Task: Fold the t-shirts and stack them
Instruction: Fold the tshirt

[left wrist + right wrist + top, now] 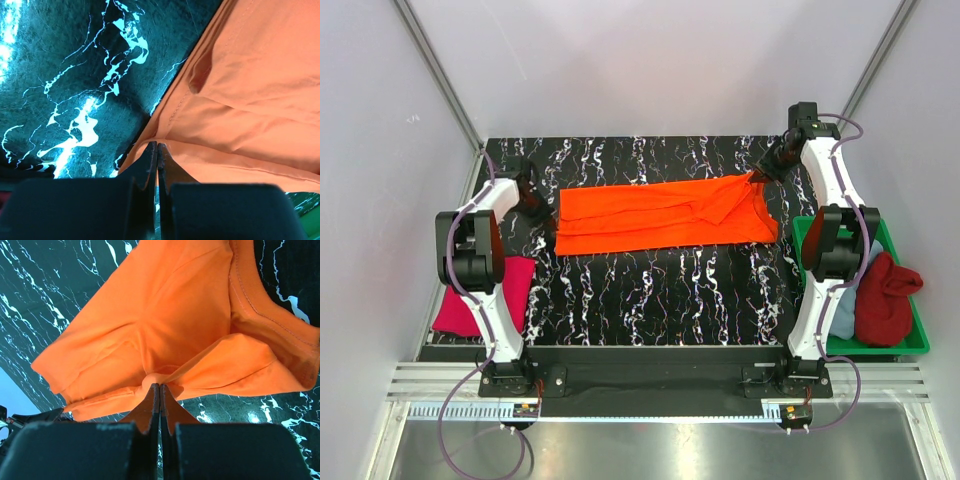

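Observation:
The bright orange t-shirt [660, 215] lies stretched lengthwise across the far middle of the black marbled table. My left gripper [546, 218] is at its left edge; in the left wrist view the jaws [157, 145] are shut on the hem of the orange cloth [250, 100]. My right gripper [758, 178] is at the shirt's far right corner and lifts it a little. In the right wrist view it [160, 386] is shut on a bunched fold of the orange cloth [165, 315]. The magenta-pink shirt [508, 285] lies at the table's left edge.
A green tray [917, 345] stands on the table's right side. It holds the dark red shirt [885, 295] and the light blue shirt [844, 312], both crumpled. The right arm's links [825, 250] stand in front of the tray. Grey walls close in the back and sides.

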Robot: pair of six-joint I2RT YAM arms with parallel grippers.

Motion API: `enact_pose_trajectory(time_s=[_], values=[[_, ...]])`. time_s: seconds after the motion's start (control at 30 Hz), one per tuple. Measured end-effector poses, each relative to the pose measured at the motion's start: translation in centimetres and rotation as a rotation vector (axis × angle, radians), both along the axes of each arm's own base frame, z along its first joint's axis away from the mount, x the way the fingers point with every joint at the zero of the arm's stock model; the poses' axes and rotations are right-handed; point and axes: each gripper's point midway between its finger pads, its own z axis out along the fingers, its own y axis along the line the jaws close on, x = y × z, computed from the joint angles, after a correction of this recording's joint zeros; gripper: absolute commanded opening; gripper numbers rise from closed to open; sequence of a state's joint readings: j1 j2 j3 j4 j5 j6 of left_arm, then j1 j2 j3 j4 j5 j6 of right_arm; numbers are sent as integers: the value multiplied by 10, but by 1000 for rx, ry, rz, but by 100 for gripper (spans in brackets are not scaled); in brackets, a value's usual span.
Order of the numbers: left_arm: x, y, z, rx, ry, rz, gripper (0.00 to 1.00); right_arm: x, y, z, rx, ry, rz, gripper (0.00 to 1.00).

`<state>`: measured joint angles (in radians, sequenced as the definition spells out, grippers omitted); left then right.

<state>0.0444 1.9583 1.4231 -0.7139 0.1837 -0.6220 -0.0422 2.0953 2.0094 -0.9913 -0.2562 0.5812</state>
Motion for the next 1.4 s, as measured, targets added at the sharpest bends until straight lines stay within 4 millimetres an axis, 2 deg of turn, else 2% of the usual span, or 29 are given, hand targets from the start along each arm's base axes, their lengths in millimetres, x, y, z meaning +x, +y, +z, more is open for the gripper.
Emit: enact_pose_trajectory(time_s=[0.23,0.43,0.9,1.1,1.2,1.4], values=[[3,-1,4,-4,-9,2,0,-1,-2,0,0,3,-4,0],[19,-2,15,-12,-54,1,0,4,-3,5,0,-4,-6,0],[17,3,13,-17,-43,21,0,-2,-5,5,37,23,-8,0],[20,2,10,-26,-36,29,0,14,-12,12,41,-10,-18,0],[22,1,6,-30,-30,28,0,21,-16,7,42,-7,-26,0],[28,0,-1,-39,-20,26,0,21,-16,-16,50,47,-25,0]])
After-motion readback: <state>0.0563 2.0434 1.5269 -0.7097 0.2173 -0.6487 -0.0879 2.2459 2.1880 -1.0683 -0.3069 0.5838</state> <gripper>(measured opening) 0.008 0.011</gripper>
